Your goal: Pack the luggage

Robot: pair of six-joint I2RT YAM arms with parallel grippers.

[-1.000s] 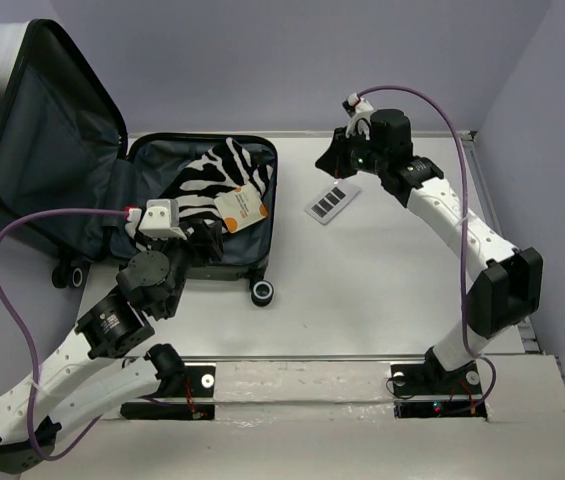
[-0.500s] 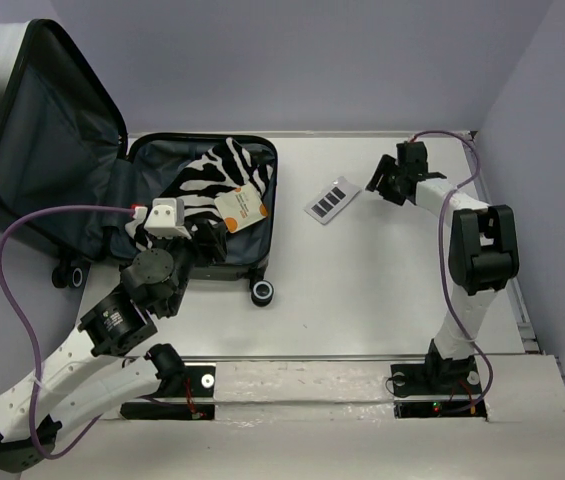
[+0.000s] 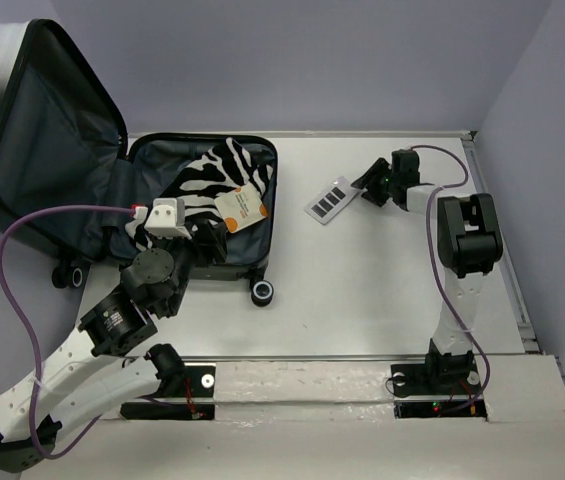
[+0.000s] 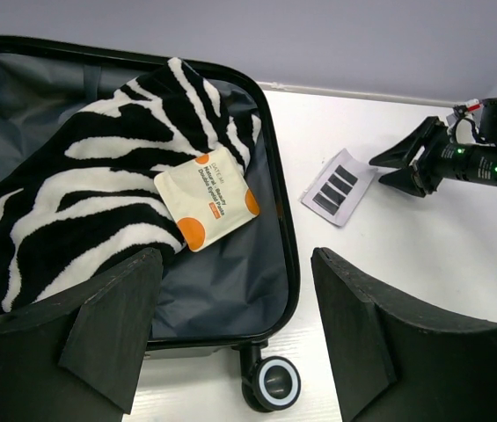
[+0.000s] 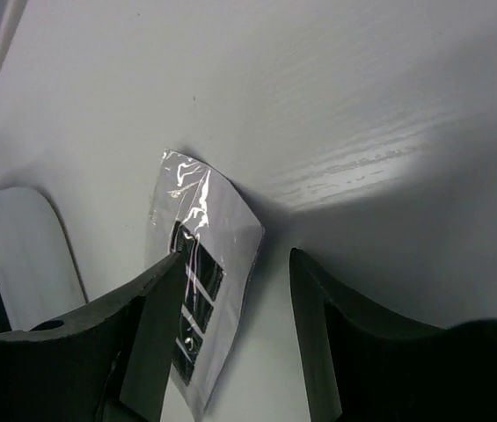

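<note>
Luggage (image 3: 52, 160) lying open at far-left corner of table (image 3: 362, 290), lid leaning up past left edge. Zebra-print cloth (image 3: 207, 175) filling base, orange-dotted white packet (image 3: 240, 208) resting on top. Left gripper (image 4: 235, 272) hovering over luggage's near rim, jaws apart, empty. Right gripper (image 5: 235, 272) pointing low at striped sachet (image 3: 332, 198) toward far edge, jaws apart, not clamping.
</note>
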